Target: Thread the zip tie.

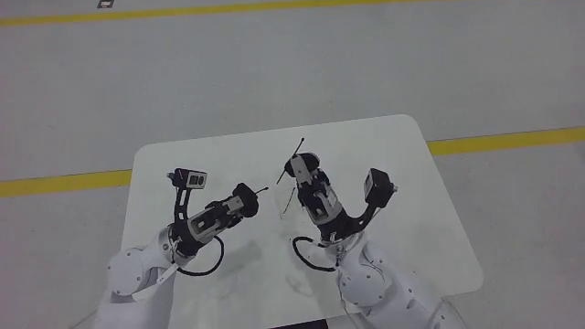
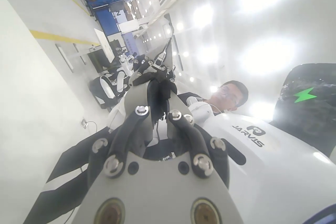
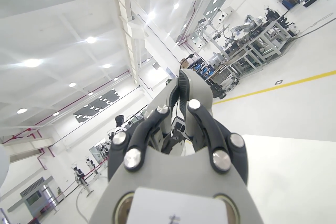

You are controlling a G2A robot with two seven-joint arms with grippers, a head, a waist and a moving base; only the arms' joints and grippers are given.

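Both arms hang above the white table point(image 1: 384, 146). My right gripper point(image 1: 294, 164) is shut on a thin black zip tie point(image 1: 299, 149), whose free end sticks out past the fingertips toward the table's far edge. In the right wrist view the zip tie point(image 3: 185, 59) pokes out beyond the closed right gripper point(image 3: 180, 76). My left gripper point(image 1: 252, 195) sits a short way to the left, shut, with a short black tip of zip tie sticking out toward the right gripper. From the left wrist, the left gripper point(image 2: 160, 84) pinches something black, with the right gripper point(image 2: 157, 61) just beyond.
The tabletop point(image 3: 288, 156) carries nothing else. Black cables loop under each arm near the table's front edge point(image 1: 311, 254). Bare table surface lies on both sides and behind the grippers.
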